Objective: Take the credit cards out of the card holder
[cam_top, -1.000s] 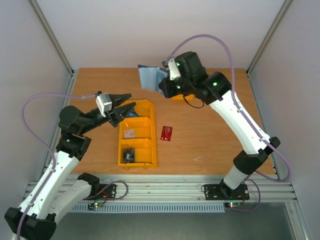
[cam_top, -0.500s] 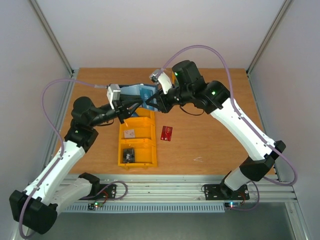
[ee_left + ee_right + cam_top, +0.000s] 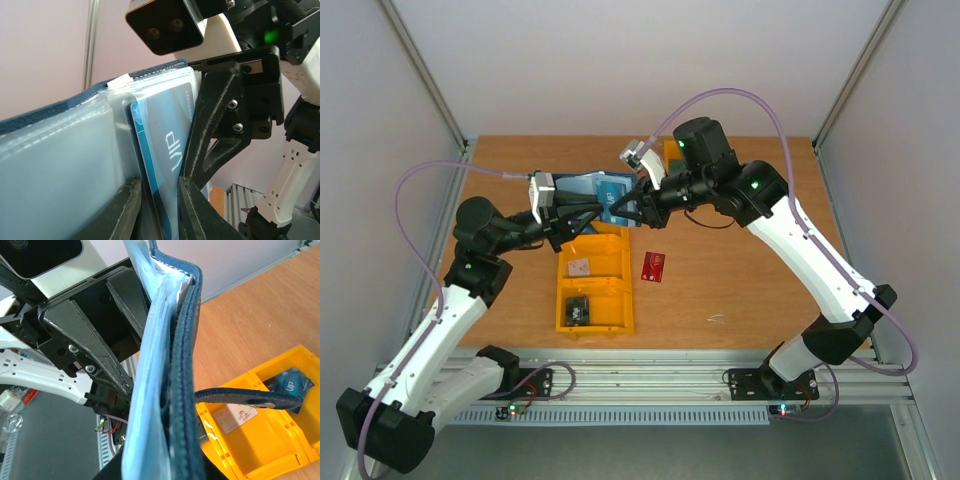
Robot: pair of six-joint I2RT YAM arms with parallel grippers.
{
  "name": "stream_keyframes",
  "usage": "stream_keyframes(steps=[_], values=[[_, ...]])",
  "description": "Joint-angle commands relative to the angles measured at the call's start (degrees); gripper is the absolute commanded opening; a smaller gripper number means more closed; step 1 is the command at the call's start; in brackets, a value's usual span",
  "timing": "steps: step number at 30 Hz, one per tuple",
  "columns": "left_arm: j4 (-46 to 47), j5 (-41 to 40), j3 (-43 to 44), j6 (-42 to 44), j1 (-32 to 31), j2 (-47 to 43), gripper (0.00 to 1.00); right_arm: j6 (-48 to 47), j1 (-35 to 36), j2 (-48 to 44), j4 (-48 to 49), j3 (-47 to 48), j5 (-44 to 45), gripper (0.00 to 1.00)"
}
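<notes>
Left gripper (image 3: pixel 604 212) is pinching its fingers almost together on the teal VIP card (image 3: pixel 165 150), which is sitting in a clear pocket of the card holder (image 3: pixel 582 186). Right gripper (image 3: pixel 636 203) is clamping the card holder in the air, at 12 o'clock from the yellow bin (image 3: pixel 623 300).

Recommendation: the left arm should be drawing the card straight along the pocket mouth while the right is bracing; skewing is likely to jam it.

1 red card (image 3: pixel 654 266) is lying on the wooden table (image 3: pixel 750 270), at 3 o'clock from the bin. Pale walls (image 3: pixel 620 60) are enclosing the cell.
</notes>
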Motion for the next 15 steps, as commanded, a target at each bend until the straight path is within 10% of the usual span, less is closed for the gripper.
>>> stream_keyframes(steps=[1, 15], values=[[5.41, 5.85, 1.45, 0.03, -0.82, 1.62, 0.23, -3.36, 2.01, 1.30, 5.19, 0.78, -9.79, 0.01], [8.89, 7.67, 1.36, 0.20, -0.93, 2.63, 0.00, -0.39, 0.94, 7.21, 12.39, 4.07, -4.14, 0.01]])
